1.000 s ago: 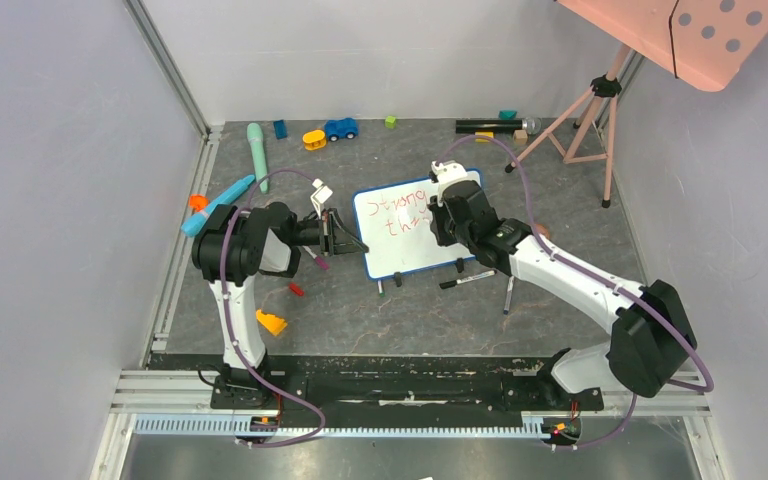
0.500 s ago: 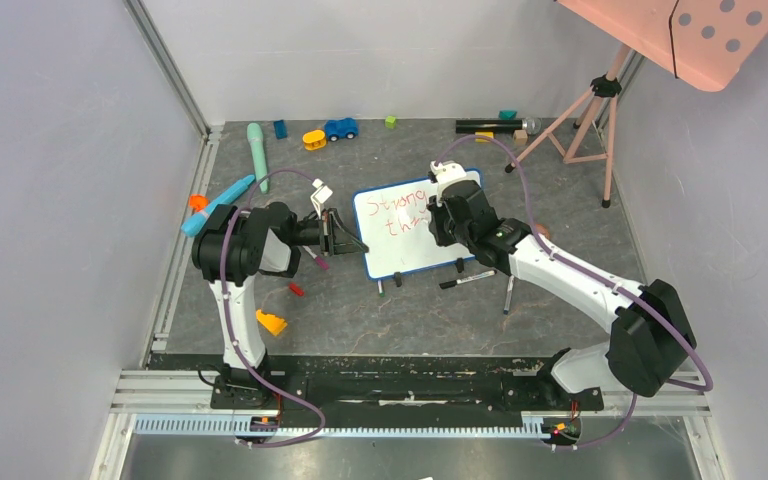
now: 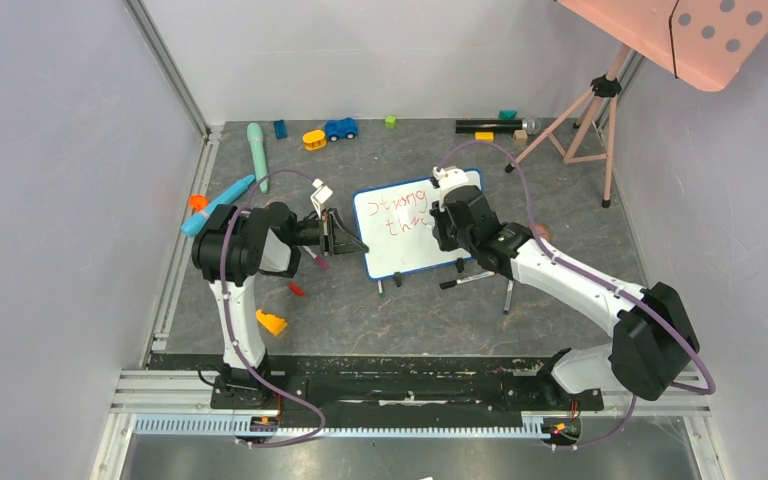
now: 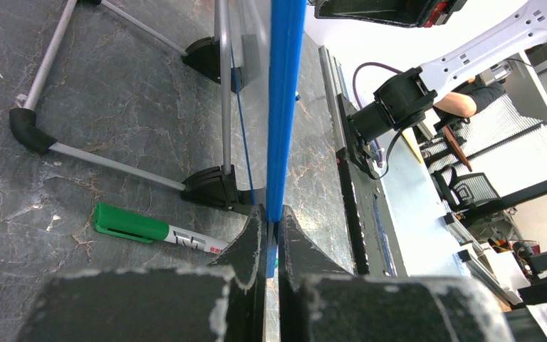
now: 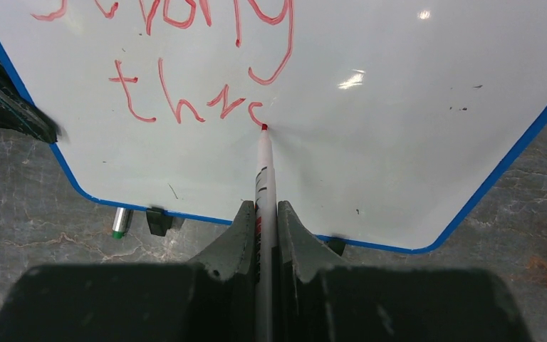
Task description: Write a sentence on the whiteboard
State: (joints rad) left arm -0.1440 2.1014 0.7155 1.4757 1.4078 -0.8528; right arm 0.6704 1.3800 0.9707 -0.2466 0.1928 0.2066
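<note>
"Whiteboard (image 3: 400,235): where is it, and facing how?"
"Mid-table between my arms, long side running left to right, face tilted up toward my right arm. My left gripper (image 4: 271,235) is pinched on its blue edge."
"And the right?"
"My right gripper (image 5: 262,214) is clamped on the marker (image 5: 263,171), which points straight ahead, red tip touching the sentence (image 5: 185,100) at its second line."

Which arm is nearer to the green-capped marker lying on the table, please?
Left. The left arm has its jaws clamped on the whiteboard frame, right beside the green-capped marker; the right arm holds a red-tipped marker to the writing surface, farther off.
</note>
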